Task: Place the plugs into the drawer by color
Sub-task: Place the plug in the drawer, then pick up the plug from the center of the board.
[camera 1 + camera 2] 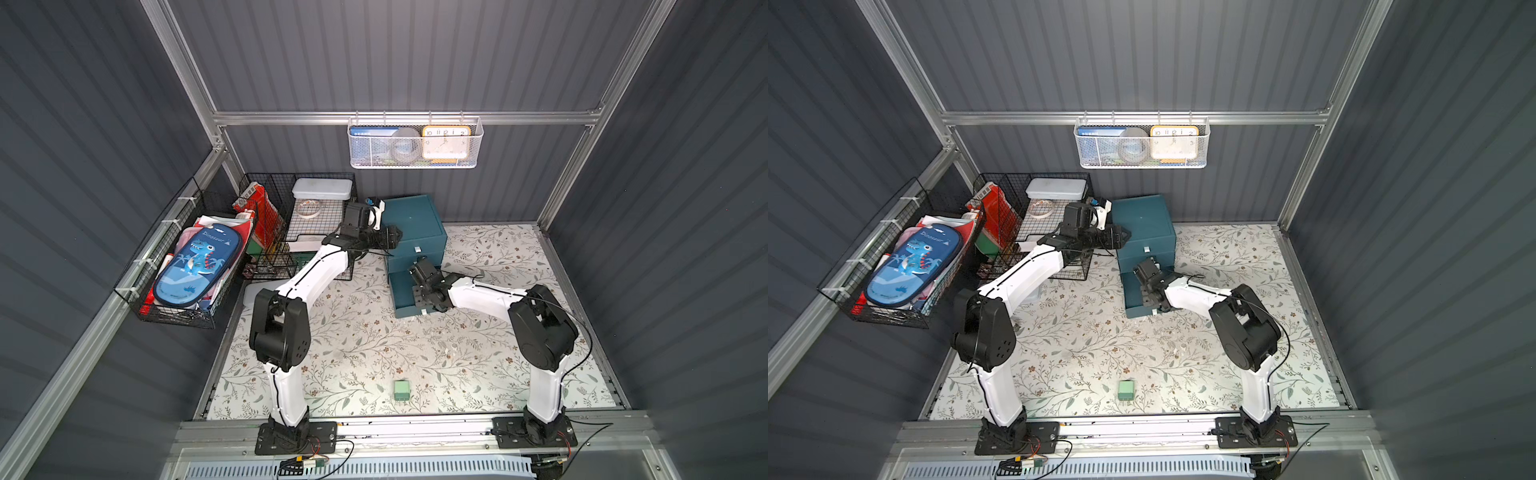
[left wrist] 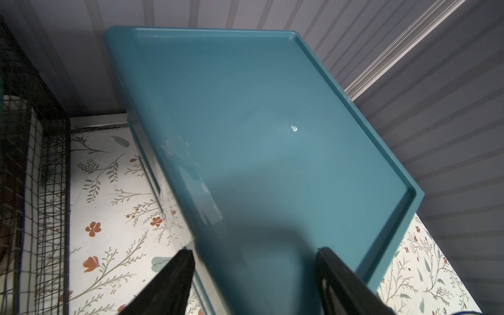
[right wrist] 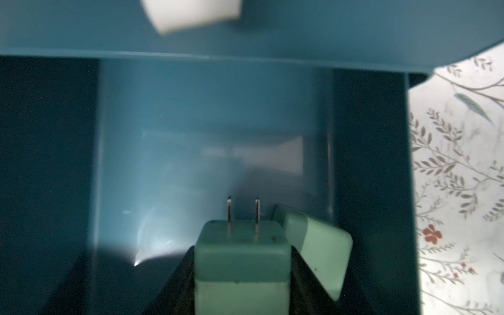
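**A:** What do we see at the far left?

**B:** A black wire basket [image 1: 178,318] hangs on the side wall, and a blue dinosaur pencil case [image 1: 195,266] lies in it. Near it, at the back of the floral tabletop [image 1: 478,365], stand more wire baskets [image 1: 316,232].

**A:** And our left arm?

**B:** Our left arm [image 1: 307,274] reaches to the drawer cabinet [image 1: 411,220], which stands against the back wall in both top views [image 1: 1142,220]. In the left wrist view the left jaws stand well apart with nothing between them, over the near edge of the cabinet's flat top. We cannot tell whether they touch it.

**A:** Are the drawers shut?

**B:** The bottom drawer [image 1: 399,293] is pulled out toward us. The middle one, with its white tab handle [image 1: 417,249], looks pushed in.

**A:** Where are the plugs?

**B:** One green plug [image 1: 401,390] lies alone on the tabletop near the front edge, well apart from the cabinet. Our right arm [image 1: 482,291] reaches in from the right over the open drawer. In the right wrist view the right jaws are closed on a second green plug [image 3: 242,253], low inside the drawer, its prongs pointing toward the top of the picture. A third green plug [image 3: 321,253] lies tilted just beside it, between it and the drawer's side wall.

**A:** And higher up?

**B:** A white mesh basket [image 1: 415,162] hangs on the back rail and holds a yellow clock [image 1: 446,143].
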